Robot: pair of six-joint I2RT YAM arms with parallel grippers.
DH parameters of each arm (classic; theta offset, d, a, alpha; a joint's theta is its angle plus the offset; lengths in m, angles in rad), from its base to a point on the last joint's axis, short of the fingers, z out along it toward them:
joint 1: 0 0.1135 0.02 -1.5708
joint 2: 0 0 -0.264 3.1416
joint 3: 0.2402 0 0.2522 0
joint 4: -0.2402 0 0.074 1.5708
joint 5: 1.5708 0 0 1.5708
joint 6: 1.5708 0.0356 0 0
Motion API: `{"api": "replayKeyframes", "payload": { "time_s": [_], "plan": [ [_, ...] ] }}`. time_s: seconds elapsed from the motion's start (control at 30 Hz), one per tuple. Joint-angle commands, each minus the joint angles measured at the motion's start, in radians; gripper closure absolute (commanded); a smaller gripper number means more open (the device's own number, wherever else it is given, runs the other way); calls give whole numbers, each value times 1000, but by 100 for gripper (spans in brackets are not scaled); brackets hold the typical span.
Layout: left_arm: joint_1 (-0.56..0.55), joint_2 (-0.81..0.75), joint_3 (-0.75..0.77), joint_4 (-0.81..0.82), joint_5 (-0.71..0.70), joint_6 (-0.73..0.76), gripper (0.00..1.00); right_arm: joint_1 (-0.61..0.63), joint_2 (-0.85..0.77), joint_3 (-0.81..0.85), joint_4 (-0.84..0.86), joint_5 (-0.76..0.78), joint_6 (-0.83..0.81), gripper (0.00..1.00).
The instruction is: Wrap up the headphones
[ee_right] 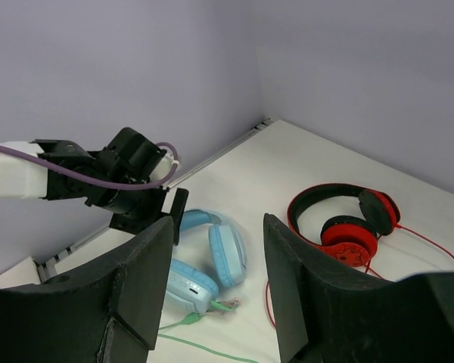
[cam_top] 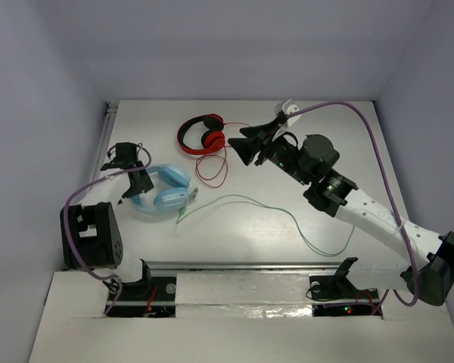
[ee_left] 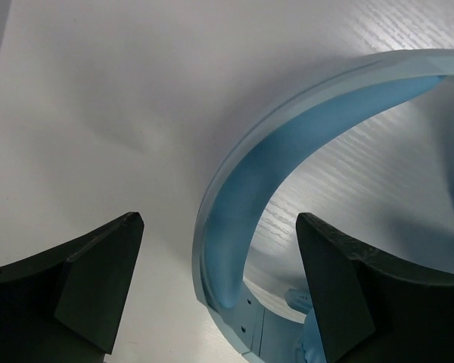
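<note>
Headphones (cam_top: 170, 198) beneath left pincer (ee_left: 219, 227) (cable (cam_top: 234, 197) from overhead)

The headphones (cam_top: 163, 190) lay at the left of the table (cam_top: 250, 242), their band between the spread fingers of the left gripper (cam_top: 136, 172). Their cable (cam_top: 287, 215) trailed rightward. The smaller headphones (cam_top: 203, 134) sat behind, just left of the right gripper (cam_top: 246, 144).

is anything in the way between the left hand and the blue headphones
Nothing visible. The left hand is open over the headphones, whose light-blue band passes between its two fingers, with only bare table around it. The red headphones lie farther back, off that path.
</note>
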Motion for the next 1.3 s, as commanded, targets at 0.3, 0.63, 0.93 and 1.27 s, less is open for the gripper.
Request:
{"api": "replayKeyframes", "payload": {
  "time_s": [0.3, 0.63, 0.93, 1.27],
  "plan": [
    [1, 162, 71, 91, 39, 58, 24, 4, 29, 16, 22, -1, -12, 44],
    [1, 179, 60, 111, 108, 74, 87, 4, 28, 28, -2, 34, -13, 44],
    [-26, -60, 36, 95, 286, 73, 100, 4, 17, 30, -30, -62, 0, 45],
    [-71, -471, 97, -58, 562, 50, 100, 4, -8, 80, -221, -179, 0, 100]
  ]
}}
